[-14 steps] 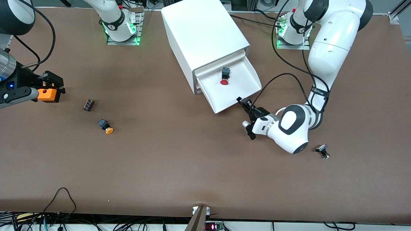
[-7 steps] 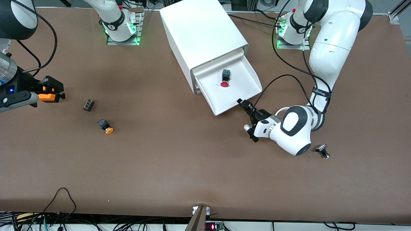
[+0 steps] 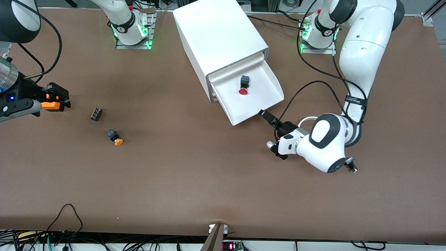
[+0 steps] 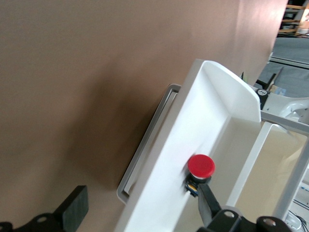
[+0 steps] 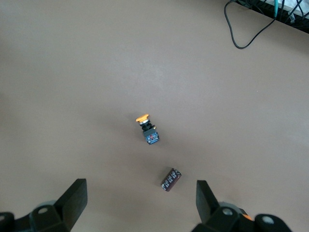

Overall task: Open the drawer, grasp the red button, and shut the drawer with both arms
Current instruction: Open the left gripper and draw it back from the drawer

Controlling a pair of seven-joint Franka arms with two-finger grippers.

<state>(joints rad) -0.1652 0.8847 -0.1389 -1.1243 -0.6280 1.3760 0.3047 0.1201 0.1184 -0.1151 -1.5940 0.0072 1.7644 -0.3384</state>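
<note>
The cabinet (image 3: 219, 35) has its top drawer (image 3: 259, 87) pulled out. The red-capped button (image 3: 243, 90) lies on its side in the drawer and also shows in the left wrist view (image 4: 201, 166). My left gripper (image 3: 267, 116) is open and empty at the middle of the drawer's front edge. In the left wrist view (image 4: 140, 215) the drawer's front wall (image 4: 193, 121) and grey handle (image 4: 145, 145) lie between the fingers. My right gripper (image 3: 57, 97) waits open and empty over bare table at the right arm's end; in the right wrist view (image 5: 140, 200) nothing is between its fingers.
An orange-capped button (image 3: 115, 138) (image 5: 147, 128) and a dark cylinder (image 3: 96, 114) (image 5: 171, 179) lie on the table near the right gripper. A small black part (image 3: 350, 164) lies beside the left arm's wrist. An orange piece (image 3: 48, 104) shows at the right gripper.
The left hand has drawn back a little from the drawer's front and turned. The right gripper shifted slightly earlier and is still now. The drawer stays open.
</note>
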